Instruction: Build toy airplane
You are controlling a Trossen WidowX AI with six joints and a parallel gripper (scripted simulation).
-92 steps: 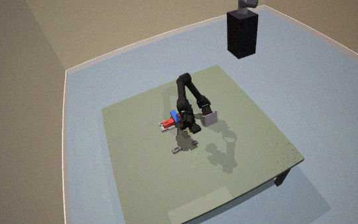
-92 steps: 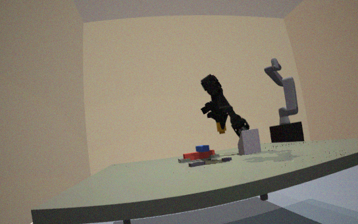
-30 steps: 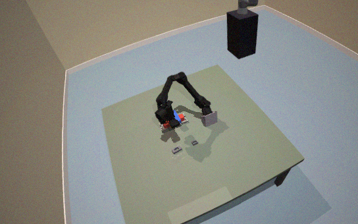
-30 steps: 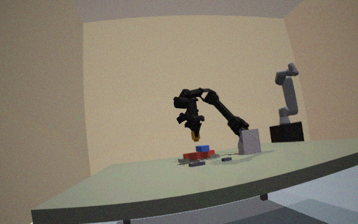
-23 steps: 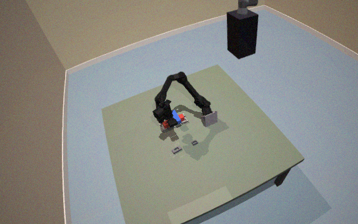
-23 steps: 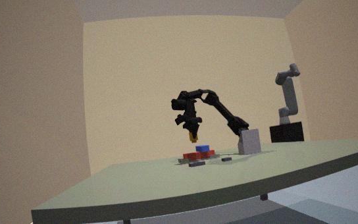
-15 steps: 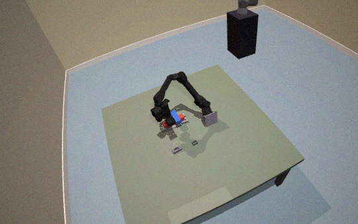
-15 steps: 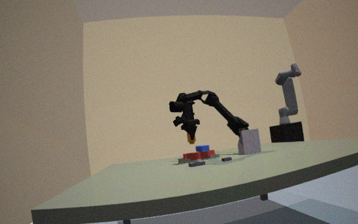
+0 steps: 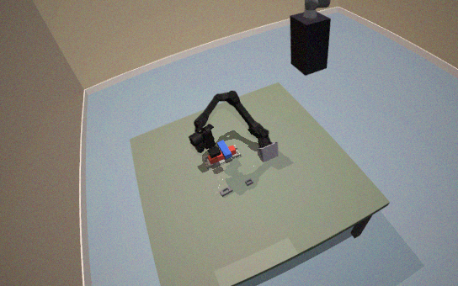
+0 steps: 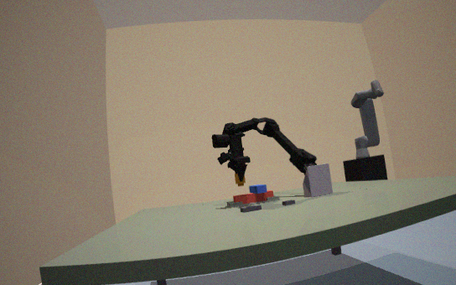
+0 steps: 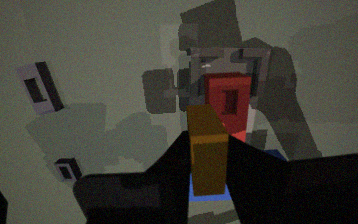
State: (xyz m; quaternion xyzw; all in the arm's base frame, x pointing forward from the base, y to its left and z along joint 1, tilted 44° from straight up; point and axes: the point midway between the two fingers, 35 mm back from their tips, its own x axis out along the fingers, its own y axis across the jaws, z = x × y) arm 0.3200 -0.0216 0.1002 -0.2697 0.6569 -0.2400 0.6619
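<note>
The red fuselage lies in the grey jig cradle. The blue wing sits across its top. In the wrist view the dark socket near the fuselage's tail stands open and uncovered. My gripper is shut on the orange tail fin. It holds the fin upright in the air, a little above the fuselage's tail end and beside the wing. The fin touches neither the fuselage nor the wing.
Two small grey part holders lie on the green table in front of the jig. The arm's grey base block stands to the right. A black pedestal with a grey arm stands beyond the table.
</note>
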